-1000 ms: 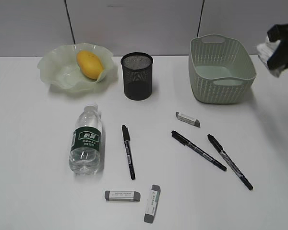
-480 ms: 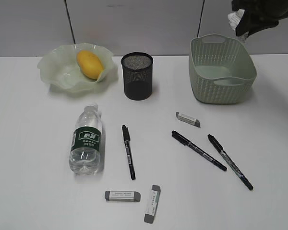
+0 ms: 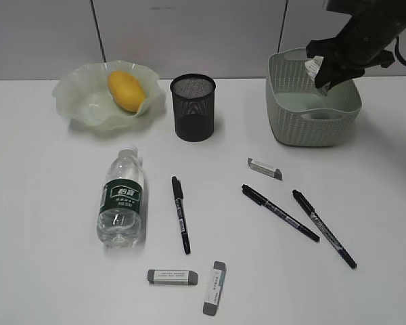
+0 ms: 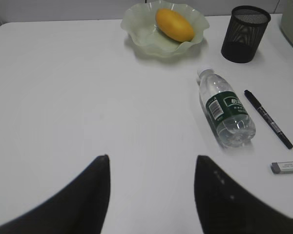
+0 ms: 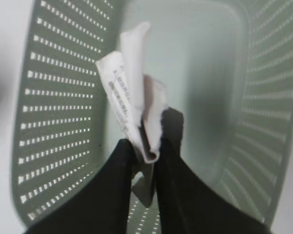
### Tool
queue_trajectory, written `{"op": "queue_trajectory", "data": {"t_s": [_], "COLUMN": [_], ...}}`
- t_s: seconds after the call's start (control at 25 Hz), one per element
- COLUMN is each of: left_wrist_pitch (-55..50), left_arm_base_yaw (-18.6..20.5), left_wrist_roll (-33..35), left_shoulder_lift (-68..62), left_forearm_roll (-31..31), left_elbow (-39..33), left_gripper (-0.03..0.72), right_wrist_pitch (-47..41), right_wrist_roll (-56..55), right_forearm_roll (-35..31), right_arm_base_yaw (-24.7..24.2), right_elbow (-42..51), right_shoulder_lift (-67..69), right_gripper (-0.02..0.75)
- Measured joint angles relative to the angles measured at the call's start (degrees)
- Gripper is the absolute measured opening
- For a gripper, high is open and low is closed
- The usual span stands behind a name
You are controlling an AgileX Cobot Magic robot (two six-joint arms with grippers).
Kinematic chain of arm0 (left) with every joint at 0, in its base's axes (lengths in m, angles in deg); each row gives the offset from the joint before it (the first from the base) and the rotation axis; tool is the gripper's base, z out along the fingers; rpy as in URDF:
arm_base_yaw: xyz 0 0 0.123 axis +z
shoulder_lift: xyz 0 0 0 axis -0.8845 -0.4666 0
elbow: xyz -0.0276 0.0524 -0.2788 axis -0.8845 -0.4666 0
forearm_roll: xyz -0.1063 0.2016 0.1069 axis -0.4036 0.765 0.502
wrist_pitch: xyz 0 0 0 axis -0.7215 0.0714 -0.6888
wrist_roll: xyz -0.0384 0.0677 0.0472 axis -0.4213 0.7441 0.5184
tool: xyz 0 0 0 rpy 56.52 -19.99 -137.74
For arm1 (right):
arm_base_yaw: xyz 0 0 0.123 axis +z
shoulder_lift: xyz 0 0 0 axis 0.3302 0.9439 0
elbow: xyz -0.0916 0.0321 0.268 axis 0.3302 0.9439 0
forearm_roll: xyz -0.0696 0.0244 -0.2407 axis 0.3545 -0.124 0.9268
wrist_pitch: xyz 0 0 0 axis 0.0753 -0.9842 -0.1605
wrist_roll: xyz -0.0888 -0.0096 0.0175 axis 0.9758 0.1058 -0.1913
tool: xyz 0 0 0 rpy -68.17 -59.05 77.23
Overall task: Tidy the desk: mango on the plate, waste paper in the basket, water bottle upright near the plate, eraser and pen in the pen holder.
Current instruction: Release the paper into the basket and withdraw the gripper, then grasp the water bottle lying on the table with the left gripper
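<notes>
The desk (image 3: 47,203) has a broad bare stretch along its left edge and near-left corner, where the left gripper (image 4: 151,195) hangs with its jaws well apart and nothing between them. Toward the back edge, from left to right, stand the plate (image 3: 81,108) with the mango (image 3: 126,91) lying in it, the pen holder (image 3: 193,107), and the basket (image 3: 311,101) by the back-right corner. The water bottle (image 3: 121,198) lies on its side left of centre, cap toward the plate. Three pens (image 3: 181,214) and three erasers (image 3: 264,168) lie scattered over the middle and the front edge (all flat, none touching). The right gripper (image 5: 145,146) hangs over the basket's open mouth, its jaws nearly closed and pinching the waste paper (image 5: 132,105) above the basket floor.
</notes>
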Motion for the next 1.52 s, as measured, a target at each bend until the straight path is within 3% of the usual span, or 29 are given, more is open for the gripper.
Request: {"op": "queue_trajectory", "data": {"t_s": [0.16,0.4,0.52,1.04,1.36,1.52], "left_wrist_pitch": [0.0,0.0,0.0,0.0,0.0,0.0], "left_arm_base_yaw": [0.0,0.0,0.0,0.0,0.0,0.0], "left_wrist_roll": [0.0,0.0,0.0,0.0,0.0,0.0], "left_shoulder_lift": [0.0,0.0,0.0,0.0,0.0,0.0], "left_forearm_roll": [0.0,0.0,0.0,0.0,-0.1,-0.1], "left_elbow": [0.0,0.0,0.0,0.0,0.0,0.0], "left_gripper": [0.424,0.417,0.413,0.410,0.400,0.391], "right_wrist_pitch": [0.1,-0.5,-1.3,-19.1,-20.8,-20.7], "right_wrist_roll": [0.0,0.0,0.0,-1.6,-1.9,-1.8], "right_forearm_roll": [-0.1,-0.6,-1.1,2.2,7.5,10.8], "right_arm_base_yaw": [0.0,0.0,0.0,0.1,0.1,0.1], "right_elbow": [-0.1,-0.1,-0.1,-6.7,-6.4,-0.8], "right_shoulder_lift": [0.4,0.4,0.4,-3.7,-8.3,-15.6], "right_gripper": [0.153,0.441,0.521,0.538,0.533,0.532]}}
